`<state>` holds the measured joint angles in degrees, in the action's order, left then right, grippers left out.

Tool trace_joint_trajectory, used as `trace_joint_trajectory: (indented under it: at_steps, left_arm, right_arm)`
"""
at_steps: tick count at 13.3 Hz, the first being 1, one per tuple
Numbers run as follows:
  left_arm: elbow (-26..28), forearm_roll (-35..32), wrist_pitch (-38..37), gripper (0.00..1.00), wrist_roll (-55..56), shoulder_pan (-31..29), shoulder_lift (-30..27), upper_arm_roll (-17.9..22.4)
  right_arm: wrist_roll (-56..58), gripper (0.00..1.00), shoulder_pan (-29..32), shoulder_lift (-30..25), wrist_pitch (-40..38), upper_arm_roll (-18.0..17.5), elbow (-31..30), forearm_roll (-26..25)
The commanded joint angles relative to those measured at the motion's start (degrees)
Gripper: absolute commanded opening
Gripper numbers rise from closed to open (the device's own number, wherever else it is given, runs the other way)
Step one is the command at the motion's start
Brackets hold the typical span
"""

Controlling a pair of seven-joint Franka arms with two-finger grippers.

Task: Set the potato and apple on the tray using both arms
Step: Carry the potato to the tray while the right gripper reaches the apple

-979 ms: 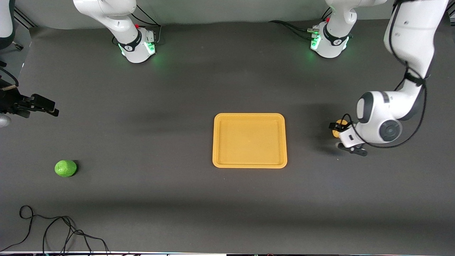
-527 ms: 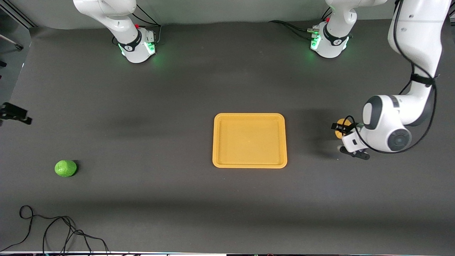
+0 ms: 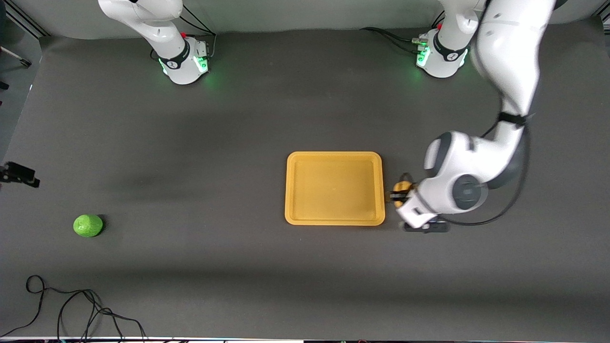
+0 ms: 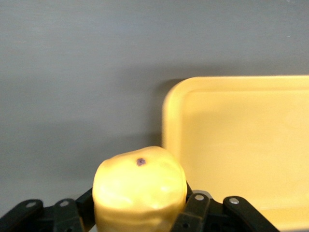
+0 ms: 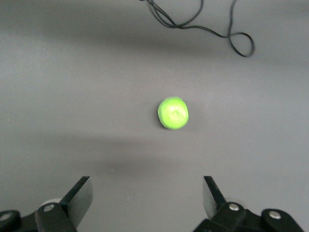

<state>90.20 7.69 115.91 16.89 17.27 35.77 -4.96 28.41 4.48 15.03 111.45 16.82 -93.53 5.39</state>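
Note:
My left gripper [image 3: 399, 194] is shut on the yellow-tan potato [image 3: 403, 187] and holds it just off the tray's edge at the left arm's end. In the left wrist view the potato [image 4: 140, 193] fills the space between the jaws, with the tray's corner [image 4: 183, 96] beside it. The yellow-orange tray [image 3: 334, 155] lies at mid table with nothing on it. The green apple [image 3: 88, 225] sits on the mat toward the right arm's end. My right gripper [image 5: 147, 189] is open and empty above the mat, a short way from the apple [image 5: 173, 113]. Only part of the right gripper [image 3: 20, 173] shows at the front view's edge.
A black cable [image 3: 71, 305] loops on the mat nearer to the front camera than the apple; it also shows in the right wrist view [image 5: 193, 21]. The two arm bases [image 3: 183, 62] [image 3: 441, 57] stand along the table's back edge.
My left gripper has carried the potato from the left arm's end over to the tray's edge. My right gripper has shifted at the view's edge, closer to the apple.

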Motion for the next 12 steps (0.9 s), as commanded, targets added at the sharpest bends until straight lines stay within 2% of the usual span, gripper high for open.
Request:
trace_joint_trajectory:
  at_steps: [1, 2, 4, 5, 6, 7, 10, 12]
  left_arm:
    - [-2.6, 0.5, 1.6, 0.32, 3.0, 4.0, 3.9, 1.0]
    - [-2.0, 0.3, 1.2, 0.32, 4.0, 4.4, 4.0, 0.9]
    - [-0.6, 0.3, 1.9, 0.44, 4.4, 5.4, 4.2, 1.0]
    - [-0.6, 0.1, 1.9, 0.64, 4.3, 5.4, 4.4, 1.0]
    - [-0.5, -0.5, 1.9, 0.94, 4.0, 5.4, 4.5, 1.0]
    - [-0.5, -0.5, 2.1, 0.98, 3.8, 5.5, 4.7, 1.0]
    - [-0.5, -0.4, 2.0, 0.99, 4.3, 5.8, 4.8, 1.0]
    - [-0.6, -0.4, 2.0, 0.99, 4.4, 5.8, 4.8, 0.9]
  right_arm:
    - [7.3, 1.00, 2.9, 9.0, 6.7, 0.6, 1.2, 6.9]
    - [7.4, 1.00, 2.9, 11.2, 8.4, 0.6, 1.1, 7.4]
    - [7.3, 1.00, 2.7, 12.9, 14.3, 0.5, -2.6, 8.6]
    - [7.3, 1.00, 2.6, 13.4, 18.1, 0.5, -5.5, 8.7]
    - [7.3, 1.00, 2.6, 13.7, 21.3, 0.4, -7.7, 8.8]
    - [7.5, 1.00, 2.7, 15.1, 23.0, 0.4, -8.4, 9.9]
    - [9.6, 1.00, 2.7, 19.7, 26.5, 0.4, -8.3, 14.5]
    - [9.6, 1.00, 2.6, 21.2, 27.9, 0.3, -8.3, 15.6]
